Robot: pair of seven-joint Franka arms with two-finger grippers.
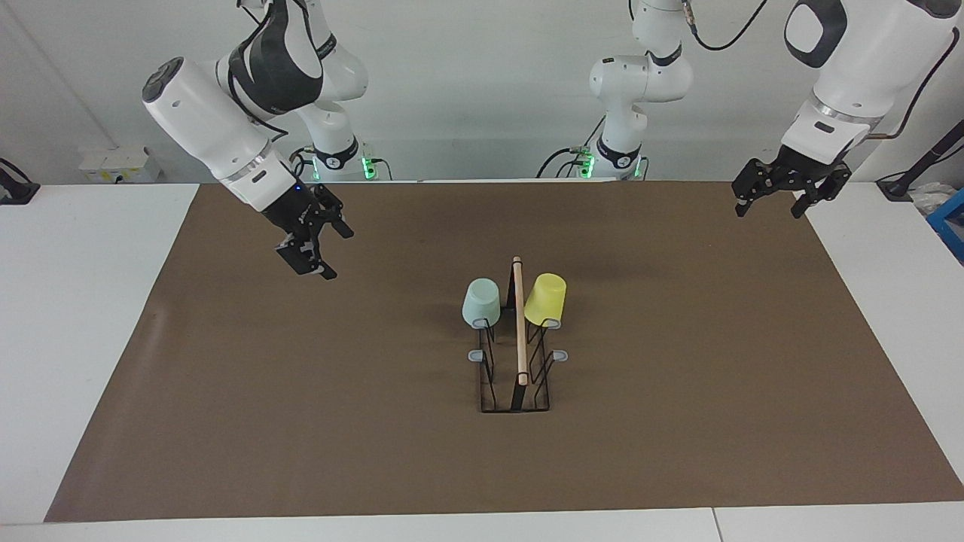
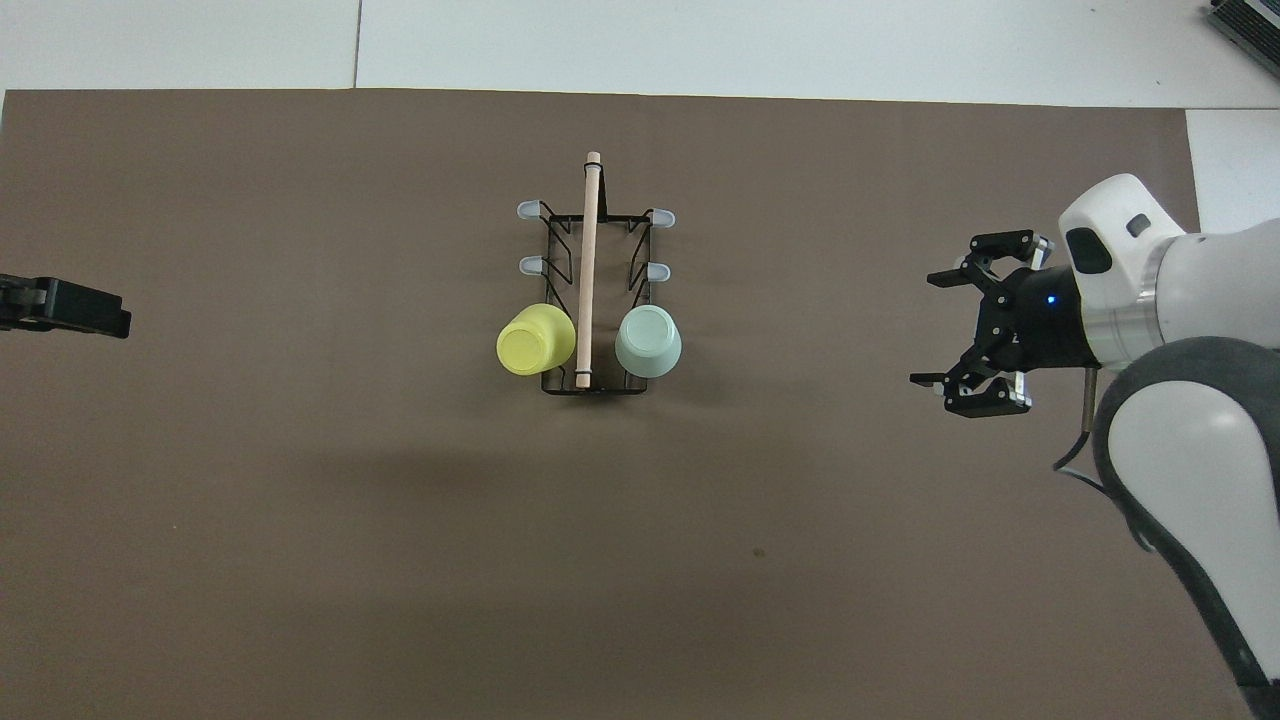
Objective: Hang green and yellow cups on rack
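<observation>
1. Our right gripper (image 1: 315,242) hangs with fingers spread and empty over bare mat toward the right arm's end, well apart from the rack (image 1: 517,354).
2. Our left gripper (image 1: 783,197) waits, also spread and empty, over the mat's edge.
3. We see the green cup (image 1: 480,302) and yellow cup (image 1: 545,299) hanging upturned on the rack's pegs nearest the robots; we judge the hanging done.
4. Open mat (image 1: 678,376) surrounds the rack.

White arms with dark grey joint covers; black cables; green base lights.
</observation>
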